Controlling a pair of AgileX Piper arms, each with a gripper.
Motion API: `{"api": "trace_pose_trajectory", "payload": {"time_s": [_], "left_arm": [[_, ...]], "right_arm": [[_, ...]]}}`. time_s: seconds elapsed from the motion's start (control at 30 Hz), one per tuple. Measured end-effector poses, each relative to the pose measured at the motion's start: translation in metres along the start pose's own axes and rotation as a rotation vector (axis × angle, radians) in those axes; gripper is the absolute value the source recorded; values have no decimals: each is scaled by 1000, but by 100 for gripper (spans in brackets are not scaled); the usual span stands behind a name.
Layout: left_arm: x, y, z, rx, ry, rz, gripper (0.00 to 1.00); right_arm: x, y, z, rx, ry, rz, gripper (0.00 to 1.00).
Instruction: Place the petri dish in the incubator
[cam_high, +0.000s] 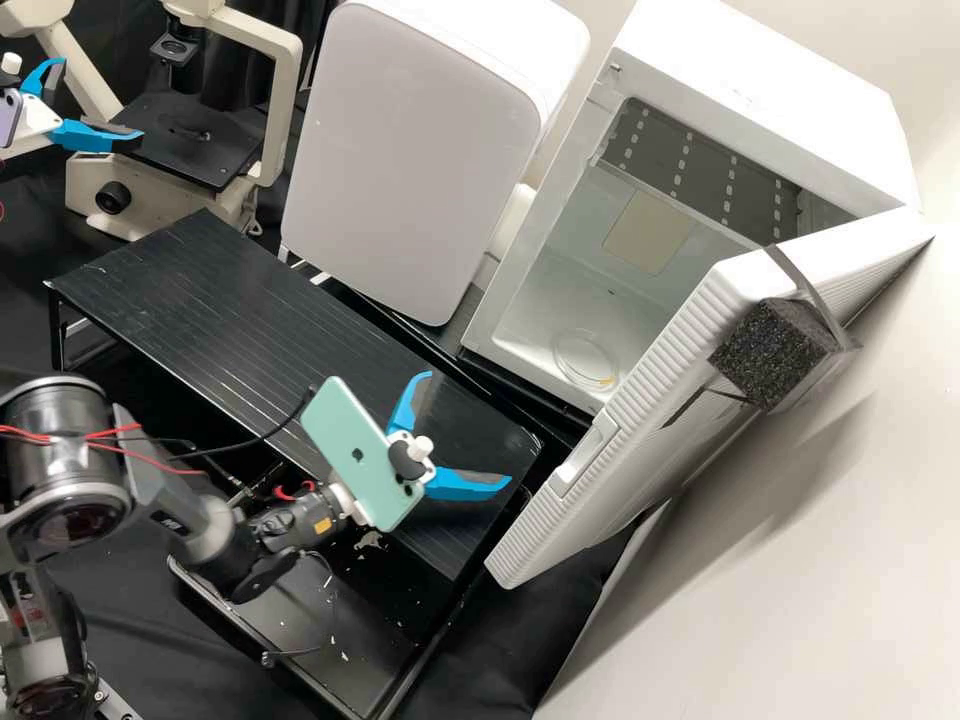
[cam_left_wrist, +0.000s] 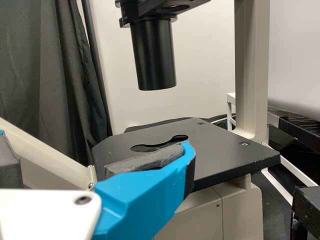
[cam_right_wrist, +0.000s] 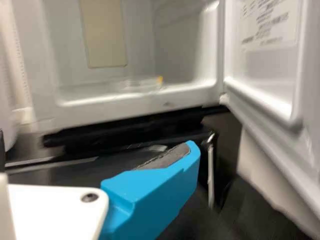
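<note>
One petri dish (cam_high: 588, 362) lies flat on the incubator's (cam_high: 760, 90) floor; I'd draw the right gripper (cam_high: 467, 429), fingers apart, well clear, then swing the door (cam_high: 640, 470) gently — a jolt could slide the dish; it looks clear, round, yellow-marked; the left gripper's (cam_high: 100, 99) fingers are spread too — beside the microscope (cam_high: 165, 165).

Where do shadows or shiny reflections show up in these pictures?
High view: a soft, dark shadow on the pale wall beside the incubator door, with thin light streaks on the black rack's top; left wrist view: a faint sheen down the microscope's black cylinder; right wrist view: pale highlights along the incubator's front rim.
</note>
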Motion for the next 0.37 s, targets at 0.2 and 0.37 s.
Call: {"api": "trace_pose_trajectory", "payload": {"time_s": [0.2, 0.37], "left_arm": [[0, 0, 0, 0, 0, 0, 100], [0, 0, 0, 0, 0, 0, 100]], "right_arm": [[-46, -14, -18, 32, 40, -8, 100], [-61, -17, -31, 38, 110, -8, 100]]}}
